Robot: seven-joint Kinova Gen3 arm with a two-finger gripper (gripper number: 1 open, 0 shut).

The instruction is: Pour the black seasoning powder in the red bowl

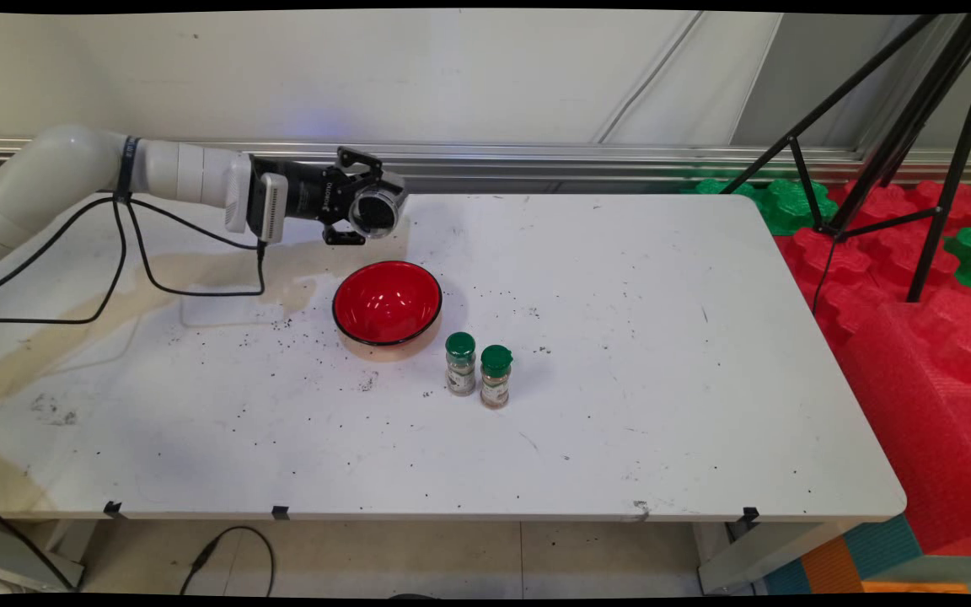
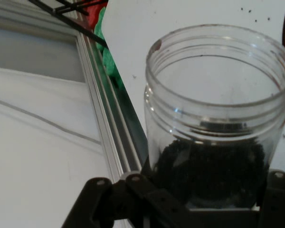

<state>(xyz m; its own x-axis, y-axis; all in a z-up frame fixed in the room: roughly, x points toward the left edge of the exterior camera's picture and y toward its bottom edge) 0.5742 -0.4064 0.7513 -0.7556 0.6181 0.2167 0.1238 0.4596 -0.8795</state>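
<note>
Nearest the camera in the main view, two small spice jars with green caps are standing upright just below the frame's center, the left spice jar (image 1: 460, 363) just beside the right spice jar (image 1: 495, 377) and slightly farther up the frame. Just above and left of them, a red bowl (image 1: 387, 303) with a black rim is sitting on the white table (image 1: 662, 405), with dark specks scattered on the surface around it and toward the lower left. Farther back, in the upper left of the frame, the gripper (image 1: 367, 209) is hanging above the table just beyond the bowl, clamping a clear open jar (image 1: 374, 212) tilted, mouth facing the camera. In the hand view, the jar (image 2: 213, 123) is filling the right half of the frame, a dark granular mass settling at its bottom.
</note>
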